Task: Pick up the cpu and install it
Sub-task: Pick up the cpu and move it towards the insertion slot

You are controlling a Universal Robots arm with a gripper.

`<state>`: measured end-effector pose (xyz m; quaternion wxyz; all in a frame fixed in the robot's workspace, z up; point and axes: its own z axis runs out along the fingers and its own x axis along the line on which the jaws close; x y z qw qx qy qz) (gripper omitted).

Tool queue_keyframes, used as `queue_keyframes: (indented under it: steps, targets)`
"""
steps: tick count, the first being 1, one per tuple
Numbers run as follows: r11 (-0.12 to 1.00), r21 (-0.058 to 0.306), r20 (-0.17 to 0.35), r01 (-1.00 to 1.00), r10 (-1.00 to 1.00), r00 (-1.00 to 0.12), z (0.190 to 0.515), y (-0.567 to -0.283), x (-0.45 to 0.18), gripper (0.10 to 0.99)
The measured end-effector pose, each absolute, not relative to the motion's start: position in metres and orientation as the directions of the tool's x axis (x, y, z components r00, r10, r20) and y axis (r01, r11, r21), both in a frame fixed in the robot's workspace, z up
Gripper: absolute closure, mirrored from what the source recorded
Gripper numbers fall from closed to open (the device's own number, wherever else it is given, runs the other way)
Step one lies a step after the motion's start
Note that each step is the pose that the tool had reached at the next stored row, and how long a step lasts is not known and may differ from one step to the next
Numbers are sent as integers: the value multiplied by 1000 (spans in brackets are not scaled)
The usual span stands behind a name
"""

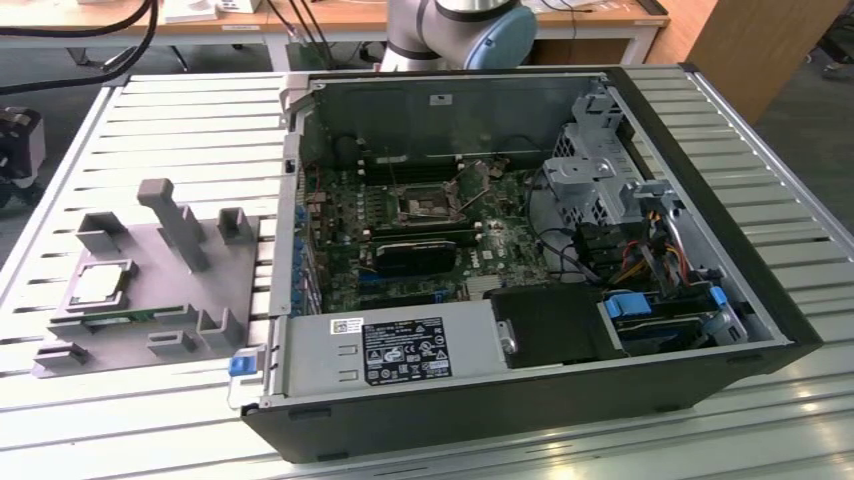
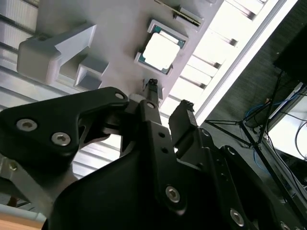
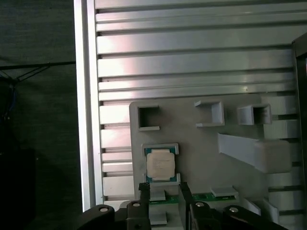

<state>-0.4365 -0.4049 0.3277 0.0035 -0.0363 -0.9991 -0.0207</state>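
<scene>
The cpu (image 1: 103, 283), a small square chip with a shiny silver top, lies flat in a pocket of the grey fixture (image 1: 160, 250) at the exterior view's left. Both wrist views look down on the cpu (image 2: 160, 50) (image 3: 159, 164). My gripper (image 2: 169, 93) (image 3: 164, 189) hangs above the fixture, well clear of the chip. It is open, its two black fingers (image 2: 152, 85) spread with nothing between them. The open computer case (image 1: 747, 300) lies on its side, with the motherboard's socket (image 1: 424, 205) near the board's middle.
The fixture has tall grey posts (image 1: 171, 215) and small brackets around the chip. A thin green memory stick (image 1: 134, 318) (image 3: 211, 196) lies beside the cpu pocket. The slatted metal table (image 1: 174, 110) ends close to the fixture (image 3: 88, 120). The arm's base (image 1: 461, 30) stands behind the case.
</scene>
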Motion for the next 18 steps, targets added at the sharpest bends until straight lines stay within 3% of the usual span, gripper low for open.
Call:
queue_keyframes:
  steps: [4, 5, 7, 10, 11, 18]
  targets:
    - [997, 41, 9, 72, 71, -997, 324, -405, -436, 561]
    - [997, 41, 9, 72, 71, -997, 324, -405, -436, 561]
    - [997, 41, 9, 71, 71, -997, 322, -405, -436, 447]
    - [997, 41, 9, 71, 71, -997, 321, -405, -436, 388]
    - [997, 41, 9, 71, 71, -997, 320, -405, -436, 325]
    - [997, 41, 9, 71, 71, -997, 318, -405, -436, 325]
